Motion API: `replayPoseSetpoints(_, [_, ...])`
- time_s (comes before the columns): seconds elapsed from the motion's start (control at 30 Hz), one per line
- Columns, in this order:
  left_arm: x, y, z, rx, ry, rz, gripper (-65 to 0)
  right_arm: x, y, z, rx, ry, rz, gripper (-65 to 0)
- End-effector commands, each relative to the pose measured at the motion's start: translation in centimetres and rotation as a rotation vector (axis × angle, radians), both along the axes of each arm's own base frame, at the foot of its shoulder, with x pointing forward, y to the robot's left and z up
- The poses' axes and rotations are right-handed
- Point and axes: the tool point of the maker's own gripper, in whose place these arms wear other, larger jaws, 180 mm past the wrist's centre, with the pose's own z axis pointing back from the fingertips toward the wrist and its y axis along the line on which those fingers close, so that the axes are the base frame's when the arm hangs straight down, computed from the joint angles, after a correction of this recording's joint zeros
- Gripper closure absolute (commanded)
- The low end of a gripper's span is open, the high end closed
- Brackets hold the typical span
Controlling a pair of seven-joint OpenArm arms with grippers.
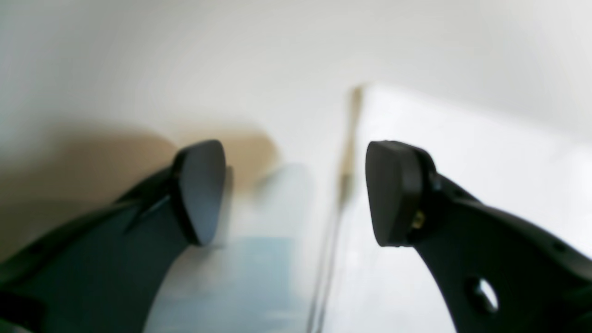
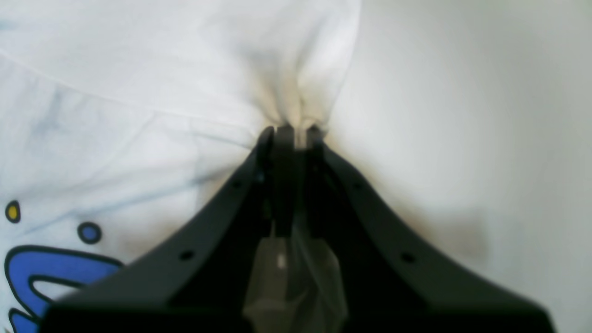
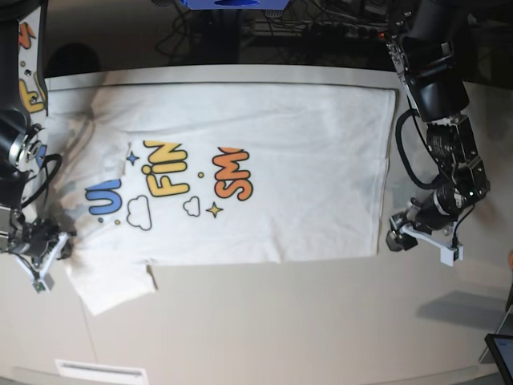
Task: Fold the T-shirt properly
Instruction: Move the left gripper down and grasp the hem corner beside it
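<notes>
Jaws of the right gripper [image 2: 296, 134] pinch a bunched fold of the shirt [image 3: 240, 168] at its edge, at the base view's left. The shirt lies spread, print up, across the table [image 3: 264, 321]. The left gripper [image 1: 296, 194] gapes wide, apparently empty, just past the shirt's far edge.

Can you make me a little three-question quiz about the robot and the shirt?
1. True or false: the right claw is pinching the white cotton T-shirt with cartoon lettering.
2. Is the left claw open or shut?
3. The yellow letters on the shirt lie between: A) blue and orange letters, B) two green letters.

Key: 1 true; 2 open; 3 A.
</notes>
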Motion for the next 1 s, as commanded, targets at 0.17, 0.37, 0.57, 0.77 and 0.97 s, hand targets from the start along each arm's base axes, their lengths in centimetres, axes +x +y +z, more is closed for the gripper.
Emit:
replayPoseSetpoints(0.17, [3.7, -0.3, 3.7, -0.099, -0.121, 0.016, -47.4, 0.6, -1.3, 1.2, -0.034, -0.013, -0.012, -2.8])
replayPoseSetpoints(0.37, [5.4, -1.8, 2.3, -0.191, -0.074, 0.028, -47.0, 0.7, -0.7, 1.0, -0.027, -0.010, -0.005, -2.8])
replayPoseSetpoints(0.57, [6.4, -2.5, 0.6, -0.154, 0.015, 0.020, -46.7, 0.8, -0.3, 0.9, -0.026, -0.009, 0.003, -2.8])
replayPoseSetpoints(0.77, [6.0, -4.4, -1.6, -0.020, 0.105, -0.036, -46.5, 0.7, -0.3, 0.8, -0.032, 0.005, 0.003, -2.8])
replayPoseSetpoints(0.97, [5.6, -5.3, -2.5, -0.020, 0.126, -0.049, -46.4, 0.7, -0.3, 0.8, -0.032, 0.005, 0.003, -2.8])
